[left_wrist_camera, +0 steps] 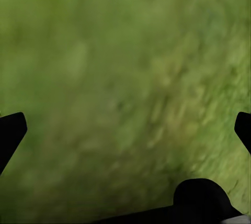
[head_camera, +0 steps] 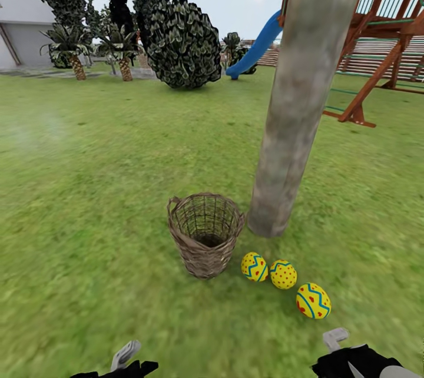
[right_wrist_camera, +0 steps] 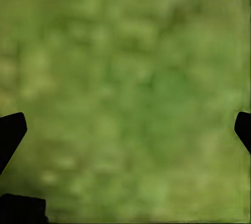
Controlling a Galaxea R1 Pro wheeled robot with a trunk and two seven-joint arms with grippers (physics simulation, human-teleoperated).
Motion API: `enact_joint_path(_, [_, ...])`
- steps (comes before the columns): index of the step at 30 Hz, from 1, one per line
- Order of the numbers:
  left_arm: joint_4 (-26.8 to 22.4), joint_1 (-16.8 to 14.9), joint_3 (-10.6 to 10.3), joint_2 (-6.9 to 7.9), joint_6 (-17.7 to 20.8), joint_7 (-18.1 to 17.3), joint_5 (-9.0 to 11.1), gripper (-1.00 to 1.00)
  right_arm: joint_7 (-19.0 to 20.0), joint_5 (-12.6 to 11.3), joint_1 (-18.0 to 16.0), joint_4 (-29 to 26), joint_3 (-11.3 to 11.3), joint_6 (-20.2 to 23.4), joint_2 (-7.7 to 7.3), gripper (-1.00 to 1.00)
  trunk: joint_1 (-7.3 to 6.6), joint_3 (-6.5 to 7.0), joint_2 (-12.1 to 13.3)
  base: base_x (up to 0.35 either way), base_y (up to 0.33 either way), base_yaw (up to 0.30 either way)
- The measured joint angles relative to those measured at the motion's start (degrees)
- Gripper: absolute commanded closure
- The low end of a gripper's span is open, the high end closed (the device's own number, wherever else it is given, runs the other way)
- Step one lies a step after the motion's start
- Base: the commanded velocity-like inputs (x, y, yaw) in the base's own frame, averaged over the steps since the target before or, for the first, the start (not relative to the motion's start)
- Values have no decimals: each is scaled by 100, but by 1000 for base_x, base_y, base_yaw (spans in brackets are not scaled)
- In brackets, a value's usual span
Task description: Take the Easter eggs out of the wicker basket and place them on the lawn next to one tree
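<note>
Both my end effectors, left (left_wrist_camera: 125,124) and right (right_wrist_camera: 125,124), hang spread wide over bare lawn (head_camera: 88,189), holding nothing. Three Easter eggs (head_camera: 283,274) lie on grass beside the tree (head_camera: 300,101), just right of the upright wicker basket (head_camera: 205,234).

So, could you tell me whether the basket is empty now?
Empty, as far as visible: the upright basket shows only bare weave inside, and all three eggs lie on the lawn beside it.

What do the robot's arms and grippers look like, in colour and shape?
In the head view both arms end in black housings with short, light grey metal fingers: left gripper, right gripper. In each wrist view the fingertips appear as dark, tapered, rounded shapes. No cables or markings are visible.
</note>
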Motion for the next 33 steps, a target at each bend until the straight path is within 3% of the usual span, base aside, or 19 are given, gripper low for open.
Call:
enact_joint_path(2, [1, 0, 0, 3, 0, 3, 0, -100, -434, -22, 0, 5, 0, 5, 5, -100, -44, 17, 80, 0, 0, 0])
enact_joint_path(3, [6, 0, 0, 1, 0, 6, 0, -100, -918, -20, 0, 14, 1, 17, 9, -100, -66, 26, 120, 0, 0, 0])
enact_joint_path(7, [10, 21, -3, 8, 0, 8, -1, -100, -1359, -29, 1, 55, -1, 33, 35, -100, -154, 60, 281, 0, 0, 0])
enact_joint_path(11, [9, 53, -1, 9, 0, 9, 0, -100, -1338, -21, 1, 71, -1, 12, 39, -100, -242, 94, 441, 0, 0, 0])
enact_joint_path(17, [71, 97, -5, -3, -9, 18, -2, -100, -540, -46, 18, 189, -12, -75, 3, -100, -373, 145, 682, 0, 0, 0])
enact_joint_path(19, [247, 110, -5, -20, -201, 20, -3, -100, -333, -76, 101, 192, -18, -134, -1, -100, -417, 162, 762, 0, 0, 0])
enact_joint_path(24, [540, 120, -4, -45, -526, 35, -3, -100, -280, -95, 174, 190, -20, -151, -3, -100, -527, 204, 963, 0, 0, 0])
enact_joint_path(30, [619, 236, -3, -68, -563, 38, -3, -100, -279, -88, 293, 195, -19, -166, 15, -100, -659, 255, 1203, 0, 0, 0])
enact_joint_path(33, [622, 279, -2, -102, -571, 44, -3, -100, -281, -79, 461, 196, -20, -418, 31, -100, -725, 280, 1324, 0, 0, 0])
